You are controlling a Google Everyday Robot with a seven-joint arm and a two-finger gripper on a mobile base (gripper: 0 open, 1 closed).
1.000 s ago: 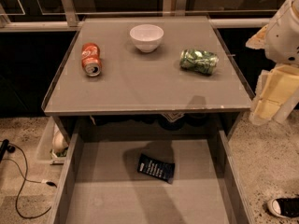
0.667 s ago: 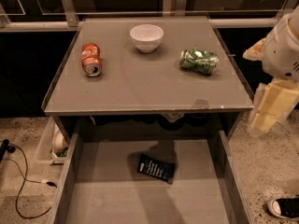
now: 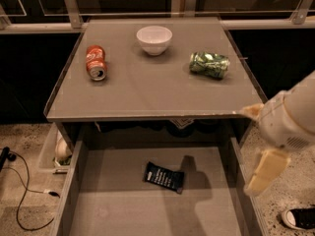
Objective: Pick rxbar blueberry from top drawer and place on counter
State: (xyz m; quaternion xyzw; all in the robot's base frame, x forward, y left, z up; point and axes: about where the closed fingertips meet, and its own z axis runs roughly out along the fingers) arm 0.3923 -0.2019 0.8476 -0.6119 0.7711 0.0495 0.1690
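The rxbar blueberry [image 3: 164, 177], a dark navy wrapper with white lettering, lies flat on the bottom of the open top drawer [image 3: 123, 205], near its middle and slightly tilted. My gripper [image 3: 251, 150] hangs at the right, over the drawer's right wall and just below the front right corner of the counter [image 3: 147, 90]. It is open and empty, to the right of the bar and above it. One cream finger [image 3: 266, 172] points down; the other shows at the counter's corner. The white arm covers part of the floor to the drawer's right.
On the counter stand a white bowl [image 3: 154, 39] at the back middle, a red soda can [image 3: 96, 62] lying at the left and a crushed green can [image 3: 209, 64] at the right. A cable [image 3: 22, 191] and a shoe [image 3: 300, 218] lie on the floor.
The arm and gripper have moved down and to the left, from beside the counter's right edge to over the drawer's right wall. The bar and cans have not moved.
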